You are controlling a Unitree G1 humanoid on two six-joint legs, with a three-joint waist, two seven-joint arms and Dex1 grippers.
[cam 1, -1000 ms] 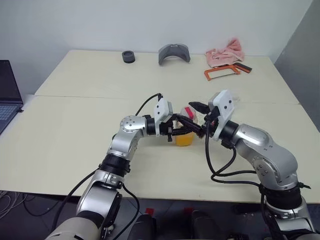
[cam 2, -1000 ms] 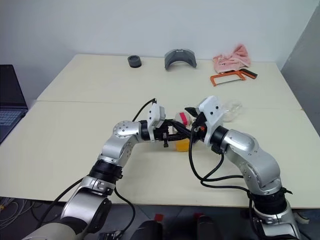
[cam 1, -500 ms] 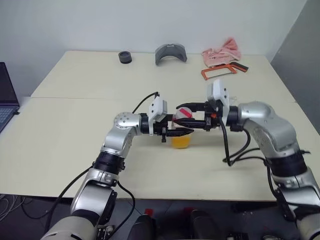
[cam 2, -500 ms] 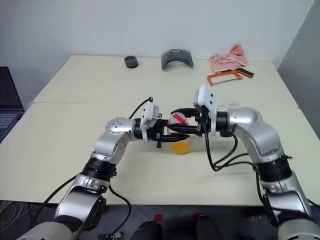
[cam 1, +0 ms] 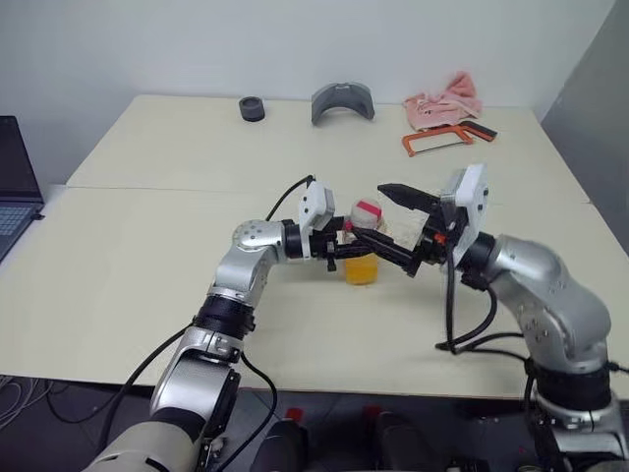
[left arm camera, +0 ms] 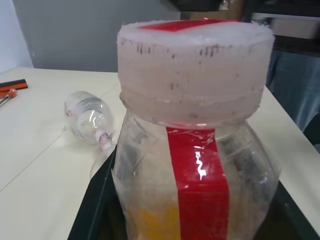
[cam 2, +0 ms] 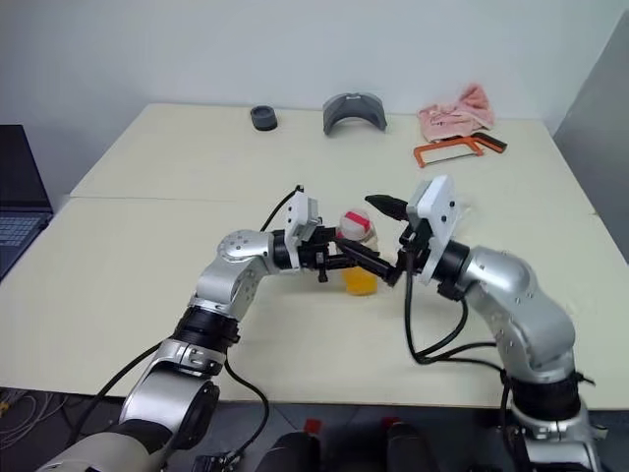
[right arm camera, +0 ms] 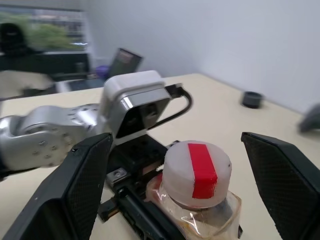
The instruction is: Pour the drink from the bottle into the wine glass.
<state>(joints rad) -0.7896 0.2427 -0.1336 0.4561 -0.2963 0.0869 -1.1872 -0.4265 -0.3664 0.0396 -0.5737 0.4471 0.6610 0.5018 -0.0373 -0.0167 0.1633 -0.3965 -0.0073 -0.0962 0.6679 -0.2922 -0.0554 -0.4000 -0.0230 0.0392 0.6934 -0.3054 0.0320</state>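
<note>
The pale table (cam 1: pixel 147 246) carries everything, with a laptop (cam 1: pixel 15 187) at its far left edge and, along the far side, a small black ring (cam 1: pixel 253 109), a grey curved piece (cam 1: pixel 342 103), a pink cloth (cam 1: pixel 447 98) and an orange hacksaw (cam 1: pixel 442 141).

Near the middle, the left gripper (cam 1: pixel 344 244) reaches in level from the left, its fingers pressed tight on the body of the bottle (cam 1: pixel 364 246), holding it upright. The drink (cam 1: pixel 361 269) fills only the bottle's lower part. A white cap (right arm camera: pixel 197 172) with a red stripe is on the mouth, so pouring cannot start yet.

The right gripper (cam 1: pixel 398 228) comes from the right with its two fingers spread wide, one on either side of the cap and touching nothing.

The wine glass (left arm camera: pixel 90 117) lies on its side on the table, just beyond the bottle to the right.

The step in hand looks like uncapping. To do it well, the right fingers should centre over the cap, close squarely on its ribbed side and twist while the left grip stays firm and upright, so nothing spills. The glass will need standing up before any pour.
</note>
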